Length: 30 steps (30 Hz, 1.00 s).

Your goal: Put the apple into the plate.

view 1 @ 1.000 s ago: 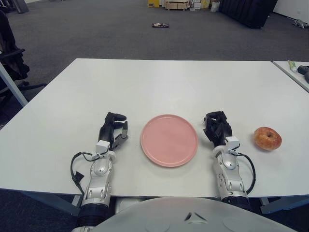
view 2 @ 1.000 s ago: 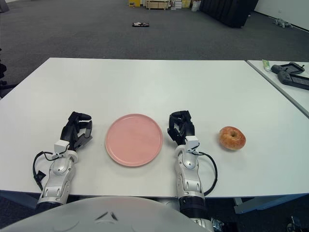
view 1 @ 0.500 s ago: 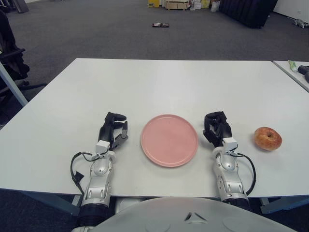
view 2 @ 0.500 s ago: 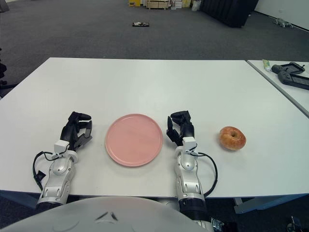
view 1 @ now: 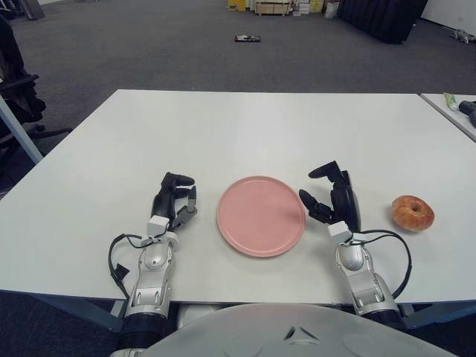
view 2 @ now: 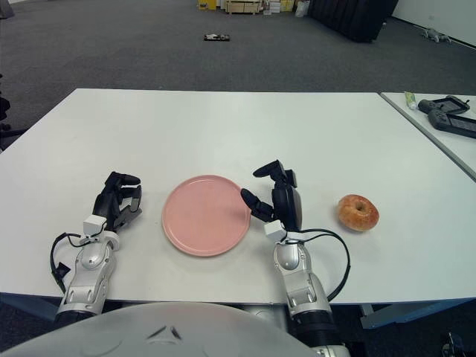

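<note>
1. Left eye view: the right robot hand (view 1: 327,197) is raised on its wrist above the white worktop (view 1: 260,126), fingers (view 1: 324,170) spread apart and holding nothing. The pink plate (view 1: 261,216) lies just to the left of this robot hand, its rim close to the lower fingertips. The apple (view 1: 413,213) sits on the worktop to the right of that robot hand, apart from it and outside the plate.
2. Left eye view: the left robot hand (view 1: 175,199) shows just left of the plate, fingers curled inward around nothing.
3. Right eye view: the right robot hand (view 2: 271,197) stands between plate (view 2: 206,215) and apple (view 2: 358,212), palm turned toward the plate, nearer to the plate's rim than to the apple. The left robot hand (view 2: 119,201) shows on the plate's left side.
</note>
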Tool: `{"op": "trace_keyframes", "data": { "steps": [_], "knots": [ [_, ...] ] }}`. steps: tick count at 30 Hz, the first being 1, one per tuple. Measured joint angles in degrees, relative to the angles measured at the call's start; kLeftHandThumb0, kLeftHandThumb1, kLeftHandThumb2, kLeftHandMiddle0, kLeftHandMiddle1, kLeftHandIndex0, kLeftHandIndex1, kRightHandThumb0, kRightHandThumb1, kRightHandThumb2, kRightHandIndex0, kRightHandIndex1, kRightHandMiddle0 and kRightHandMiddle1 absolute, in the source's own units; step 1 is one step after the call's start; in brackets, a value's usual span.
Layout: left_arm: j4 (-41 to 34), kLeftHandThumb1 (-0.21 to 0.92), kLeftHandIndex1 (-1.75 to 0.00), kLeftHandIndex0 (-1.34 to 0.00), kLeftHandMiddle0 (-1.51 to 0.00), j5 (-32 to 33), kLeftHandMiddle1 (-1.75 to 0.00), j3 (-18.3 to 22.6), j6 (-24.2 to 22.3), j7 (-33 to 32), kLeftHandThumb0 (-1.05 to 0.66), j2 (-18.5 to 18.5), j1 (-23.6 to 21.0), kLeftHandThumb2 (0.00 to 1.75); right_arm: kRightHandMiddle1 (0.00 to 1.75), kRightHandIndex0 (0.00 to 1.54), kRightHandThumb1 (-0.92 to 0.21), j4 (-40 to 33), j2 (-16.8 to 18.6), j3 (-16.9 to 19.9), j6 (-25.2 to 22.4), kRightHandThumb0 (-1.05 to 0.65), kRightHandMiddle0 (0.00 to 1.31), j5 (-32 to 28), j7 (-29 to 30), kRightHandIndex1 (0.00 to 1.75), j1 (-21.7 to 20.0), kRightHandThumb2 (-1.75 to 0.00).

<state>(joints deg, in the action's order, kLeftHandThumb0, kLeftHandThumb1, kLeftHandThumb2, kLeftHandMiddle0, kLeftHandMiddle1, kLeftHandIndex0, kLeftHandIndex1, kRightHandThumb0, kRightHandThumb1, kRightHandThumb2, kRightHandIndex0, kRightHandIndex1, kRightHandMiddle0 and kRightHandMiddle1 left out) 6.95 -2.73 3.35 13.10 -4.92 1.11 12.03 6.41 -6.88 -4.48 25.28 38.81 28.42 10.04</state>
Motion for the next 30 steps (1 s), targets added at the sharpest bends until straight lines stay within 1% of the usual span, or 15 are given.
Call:
{"op": "trace_keyframes", "data": {
  "steps": [1,2,3,5,6,8,9,13,14,16,19,21,24,30],
  "knots": [
    [-0.03,0.80,-1.75,-0.27,-0.46,-0.01,-1.68,0.01,-0.09,-0.01,-0.36,0.00,0.00,0.70,0.85,0.00,-0.59,0.00,-0.52,-0.06,-0.10,-0.66,0.00,1.86,1.94,0.45,-0.13,-0.85],
    [-0.04,0.80,-1.75,-0.26,-0.46,-0.01,-1.69,0.02,-0.13,-0.02,-0.36,0.00,0.00,0.70,0.80,0.00,-0.57,-0.01,-0.95,-0.12,-0.35,-0.68,0.00,3.58,3.81,0.33,-0.30,-0.84],
    [-0.05,0.80,-1.75,-0.26,-0.46,-0.02,-1.69,0.03,-0.16,-0.04,-0.36,-0.01,0.00,0.70,0.76,0.00,-0.55,-0.03,-1.28,-0.18,-0.93,-0.70,0.00,5.36,5.59,0.26,-0.48,-0.83],
    [-0.06,0.80,-1.75,-0.26,-0.47,-0.04,-1.69,0.02,-0.18,-0.07,-0.36,-0.03,0.00,0.70,0.72,0.00,-0.54,-0.04,-1.54,-0.23,-2.16,-0.71,0.00,7.51,8.23,0.17,-0.82,-0.83],
    [-0.07,0.80,-1.75,-0.27,-0.47,-0.04,-1.69,0.02,-0.17,-0.08,-0.36,-0.04,0.00,0.70,0.67,0.00,-0.53,-0.06,-1.56,-0.27,-2.83,-0.71,0.00,8.17,9.23,0.11,-0.98,-0.82],
    [-0.06,0.80,-1.75,-0.27,-0.47,-0.04,-1.68,0.02,-0.10,-0.09,-0.36,-0.05,0.00,0.70,0.63,0.00,-0.53,-0.28,-1.56,-0.48,-4.24,-0.73,0.00,9.50,10.63,0.06,-1.14,-0.82],
    [-0.05,0.80,-1.75,-0.27,-0.47,-0.04,-1.68,0.02,-0.02,-0.09,-0.36,-0.07,0.00,0.70,0.55,0.00,-0.51,-0.54,-1.54,-0.60,-5.12,-0.74,0.00,10.13,11.16,0.04,-1.16,-0.80],
    [0.15,0.80,-1.75,-0.27,-0.47,-0.04,-1.68,-0.01,0.68,-0.09,-0.37,-0.11,0.04,0.70,0.36,0.00,-0.50,-3.48,-0.80,-0.66,-10.97,-0.77,0.00,12.68,12.22,0.01,-0.55,-0.76],
    [0.18,0.80,-1.75,-0.27,-0.47,-0.04,-1.68,-0.01,0.78,-0.09,-0.37,-0.11,0.06,0.70,0.33,0.00,-0.51,-4.32,-0.54,-0.58,-12.40,-0.77,0.00,13.07,12.45,0.01,-0.33,-0.76],
    [0.22,0.80,-1.75,-0.27,-0.46,-0.04,-1.68,0.00,0.85,-0.09,-0.36,-0.09,0.10,0.70,0.17,0.00,-0.53,-5.82,0.03,-0.46,-15.20,-0.81,0.00,13.78,12.72,0.00,0.03,-0.71],
    [0.22,0.80,-1.75,-0.26,-0.45,-0.04,-1.68,-0.02,0.81,-0.09,-0.36,-0.04,0.14,0.70,0.05,0.00,-0.55,-8.20,1.19,-0.06,-20.15,-0.85,0.00,14.21,12.45,0.00,0.54,-0.66],
    [0.18,0.80,-1.75,-0.26,-0.46,-0.06,-1.68,-0.06,0.75,-0.09,-0.36,-0.02,0.15,0.69,0.03,0.00,-0.58,-9.10,1.36,0.51,-22.90,-0.89,0.00,14.56,12.37,0.00,0.48,-0.60],
    [0.02,0.80,-1.75,-0.26,-0.46,-0.11,-1.69,-0.17,0.56,-0.09,-0.36,0.00,0.16,0.69,0.01,0.00,-0.61,-9.20,0.61,2.15,-27.21,-0.93,0.00,15.89,12.63,0.00,-0.09,-0.51],
    [-0.13,0.80,-1.75,-0.27,-0.47,-0.13,-1.69,-0.17,0.35,-0.09,-0.36,0.04,0.23,0.70,0.00,0.00,-0.64,-8.80,-1.51,4.54,-32.95,-1.00,0.00,16.90,14.51,0.00,-0.28,-0.42]
  ]
}}
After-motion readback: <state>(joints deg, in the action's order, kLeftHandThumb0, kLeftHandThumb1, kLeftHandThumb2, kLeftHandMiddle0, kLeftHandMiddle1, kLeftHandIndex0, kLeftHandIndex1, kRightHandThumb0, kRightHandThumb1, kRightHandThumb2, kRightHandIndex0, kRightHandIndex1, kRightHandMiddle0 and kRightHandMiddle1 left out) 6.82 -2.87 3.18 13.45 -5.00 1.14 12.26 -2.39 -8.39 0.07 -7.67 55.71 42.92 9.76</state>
